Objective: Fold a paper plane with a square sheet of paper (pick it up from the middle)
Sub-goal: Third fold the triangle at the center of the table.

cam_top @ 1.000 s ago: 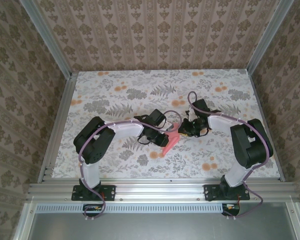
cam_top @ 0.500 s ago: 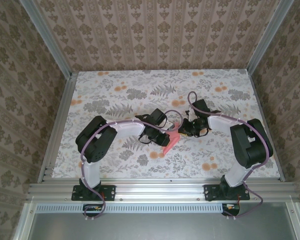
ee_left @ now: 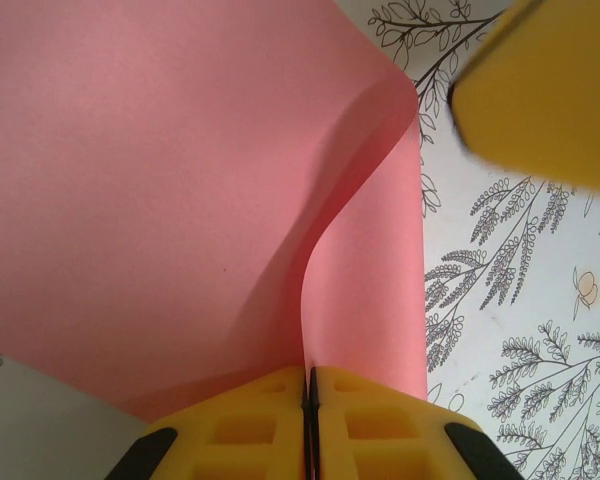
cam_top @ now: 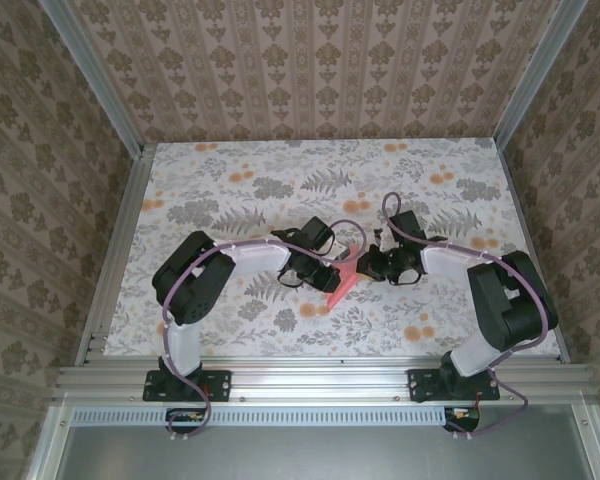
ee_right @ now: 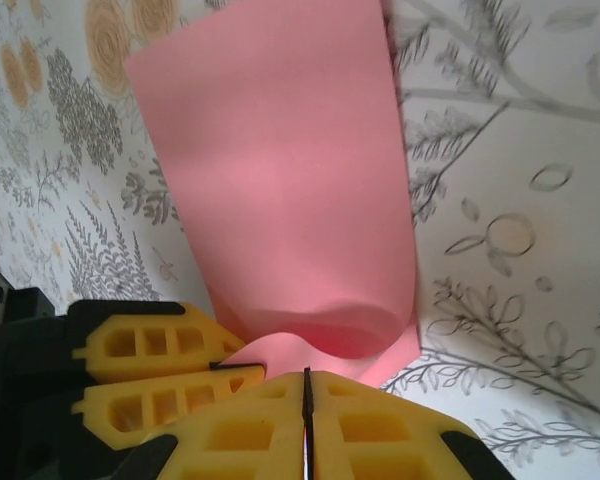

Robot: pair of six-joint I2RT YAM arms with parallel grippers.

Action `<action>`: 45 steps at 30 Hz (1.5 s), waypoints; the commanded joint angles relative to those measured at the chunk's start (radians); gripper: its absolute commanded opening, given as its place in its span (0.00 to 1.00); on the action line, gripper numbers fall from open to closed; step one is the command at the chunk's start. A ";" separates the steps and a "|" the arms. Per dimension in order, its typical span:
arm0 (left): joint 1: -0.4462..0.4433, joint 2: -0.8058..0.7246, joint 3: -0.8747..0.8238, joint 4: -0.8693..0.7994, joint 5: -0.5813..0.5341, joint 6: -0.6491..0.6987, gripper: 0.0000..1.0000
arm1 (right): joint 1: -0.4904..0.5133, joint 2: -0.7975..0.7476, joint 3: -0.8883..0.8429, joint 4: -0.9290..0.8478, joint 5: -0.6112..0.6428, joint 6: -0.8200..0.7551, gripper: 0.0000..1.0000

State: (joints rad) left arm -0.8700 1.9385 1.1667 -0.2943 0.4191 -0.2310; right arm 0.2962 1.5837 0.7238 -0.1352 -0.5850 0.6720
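The left pincer (ee_left: 308, 410) is pressed shut on the lower edge of the square sheet of paper (ee_left: 160, 200), which bows away from it in a curl. The right pincer (ee_right: 305, 420) is closed too, with the sheet's curled edge at its tips; whether it grips is unclear. In the top view the sheet sits mid-frame between both pincers, at the middle of the floral bench (cam_top: 230, 190).

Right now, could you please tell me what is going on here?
The two arms are working a pink paper over the middle of the table. The left gripper is shut on one edge, and the right gripper is shut and seems to pinch it close by. Between them the paper curls over itself, not yet creased flat.
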 commanded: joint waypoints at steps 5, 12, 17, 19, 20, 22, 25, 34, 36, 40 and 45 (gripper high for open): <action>-0.006 0.032 0.006 -0.047 -0.021 0.030 0.11 | 0.028 0.018 -0.046 0.196 -0.075 0.136 0.10; -0.006 0.034 0.015 -0.060 -0.032 0.032 0.11 | 0.036 0.071 -0.070 0.215 -0.052 0.135 0.09; -0.006 0.030 0.012 -0.065 -0.038 0.030 0.10 | 0.035 0.131 -0.075 0.247 -0.040 0.121 0.09; -0.005 0.030 0.011 -0.067 -0.042 0.031 0.10 | 0.034 0.142 -0.073 0.238 -0.026 0.112 0.09; -0.005 0.031 0.010 -0.070 -0.044 0.031 0.10 | 0.034 0.146 -0.073 0.233 -0.020 0.107 0.10; -0.005 0.031 0.008 -0.072 -0.049 0.031 0.10 | 0.034 0.141 -0.071 0.216 -0.013 0.100 0.10; -0.005 0.028 0.003 -0.069 -0.055 0.028 0.10 | 0.033 0.117 -0.064 0.194 -0.015 0.092 0.10; -0.005 0.028 0.004 -0.077 -0.065 0.027 0.09 | 0.009 0.034 -0.057 0.136 -0.004 0.066 0.10; -0.005 0.028 0.006 -0.079 -0.066 0.025 0.09 | 0.009 0.060 -0.054 0.142 -0.003 0.065 0.10; -0.005 0.026 0.004 -0.079 -0.064 0.024 0.09 | 0.001 0.109 -0.058 0.146 0.048 0.057 0.09; -0.006 0.023 -0.002 -0.084 -0.068 0.027 0.09 | -0.002 0.123 -0.050 0.098 0.064 0.044 0.08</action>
State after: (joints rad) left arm -0.8711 1.9385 1.1721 -0.3077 0.4000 -0.2302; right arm 0.2989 1.6852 0.6762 0.0410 -0.5869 0.7387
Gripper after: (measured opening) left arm 0.088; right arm 0.081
